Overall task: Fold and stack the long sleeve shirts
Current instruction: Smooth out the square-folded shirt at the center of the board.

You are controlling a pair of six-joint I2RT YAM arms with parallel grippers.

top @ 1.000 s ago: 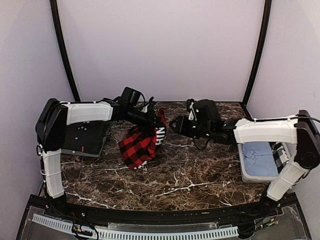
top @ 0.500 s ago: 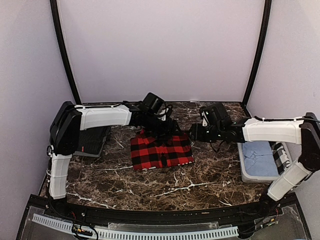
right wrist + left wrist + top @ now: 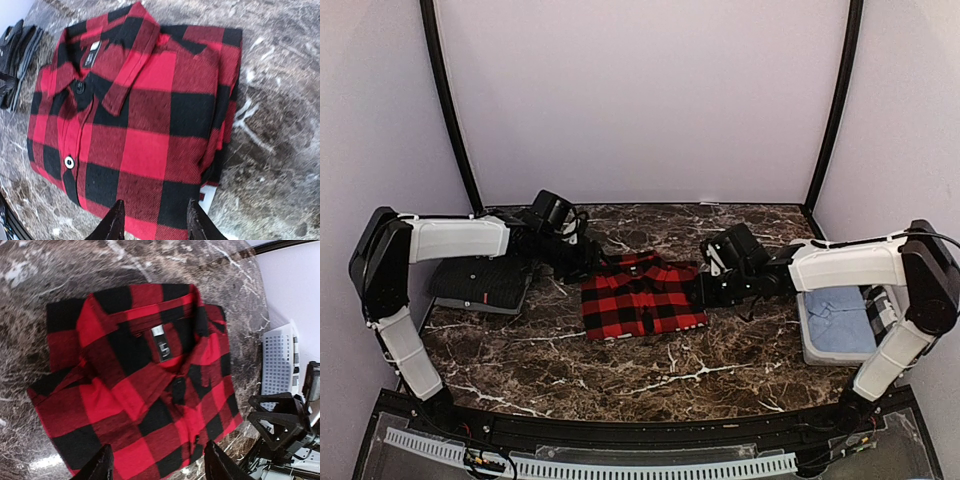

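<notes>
Flannel (image 3: 642,297) lies folded mid-worktop, nearer the far edge. You have both claws apart, holding nothing: left gripper (image 3: 159,449) off its left side, right gripper (image 3: 156,205) off its right. Charcoal shirt (image 3: 480,280) sits at the left edge.

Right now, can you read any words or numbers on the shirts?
"5" or "S", too blurred to tell which: on the dark neck label of the red checked shirt.
Too small to read: the small red mark on the dark shirt.
No other writing shows.
</notes>
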